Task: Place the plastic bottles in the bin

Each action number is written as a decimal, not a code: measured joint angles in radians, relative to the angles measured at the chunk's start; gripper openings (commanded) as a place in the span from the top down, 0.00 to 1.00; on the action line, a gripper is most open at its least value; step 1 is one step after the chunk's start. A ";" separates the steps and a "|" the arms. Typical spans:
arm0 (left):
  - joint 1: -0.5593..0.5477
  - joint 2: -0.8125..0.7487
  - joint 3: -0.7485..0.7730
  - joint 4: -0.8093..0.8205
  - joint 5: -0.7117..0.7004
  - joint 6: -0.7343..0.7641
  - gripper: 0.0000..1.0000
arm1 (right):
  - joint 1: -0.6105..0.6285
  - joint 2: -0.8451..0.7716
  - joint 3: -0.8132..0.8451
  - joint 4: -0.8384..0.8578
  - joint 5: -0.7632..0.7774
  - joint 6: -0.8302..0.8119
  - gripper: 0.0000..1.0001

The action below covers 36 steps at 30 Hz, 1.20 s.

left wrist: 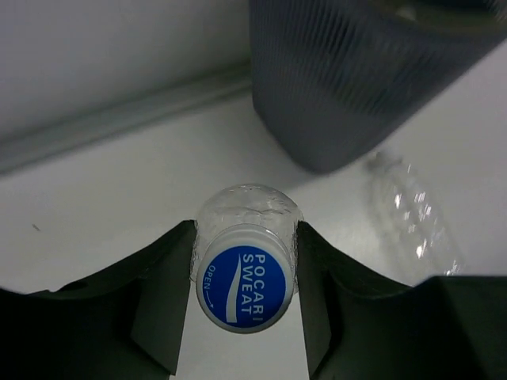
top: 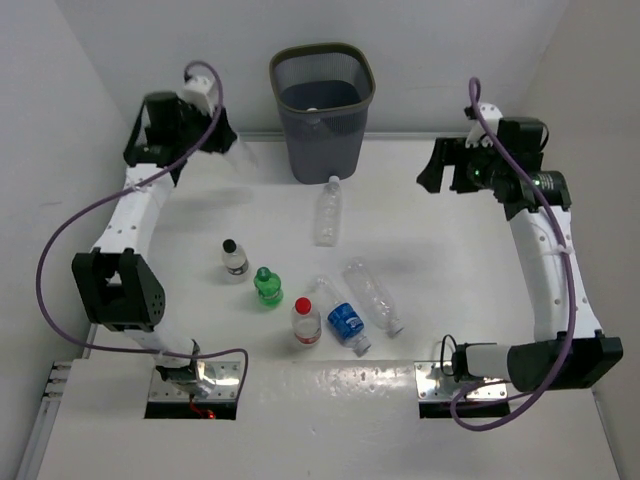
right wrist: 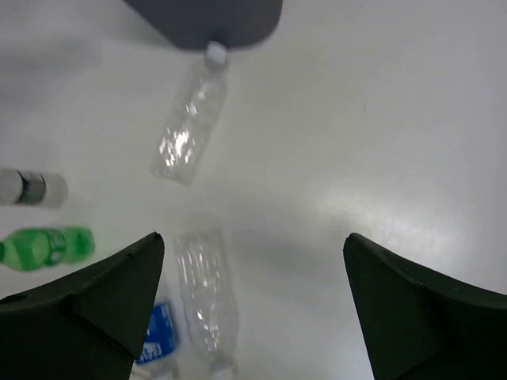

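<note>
One Pocari Sweat bottle, likely light and crushable, sat pinched at its neck between left fingers; right fingers gaped empty.

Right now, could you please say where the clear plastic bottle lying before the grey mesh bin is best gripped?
I would take the clear plastic bottle at mid-body from above, across its width: it lies flat, cap toward the grey mesh bin, long sides free.

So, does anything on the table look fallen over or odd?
Three bottles lie on their sides: a clear bottle by the bin, a second clear bottle and a blue-labelled bottle farther from it.
</note>
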 measured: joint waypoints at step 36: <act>-0.306 0.524 0.815 0.207 -0.287 -0.026 0.00 | 0.298 0.027 -0.554 -0.164 0.167 -0.195 0.22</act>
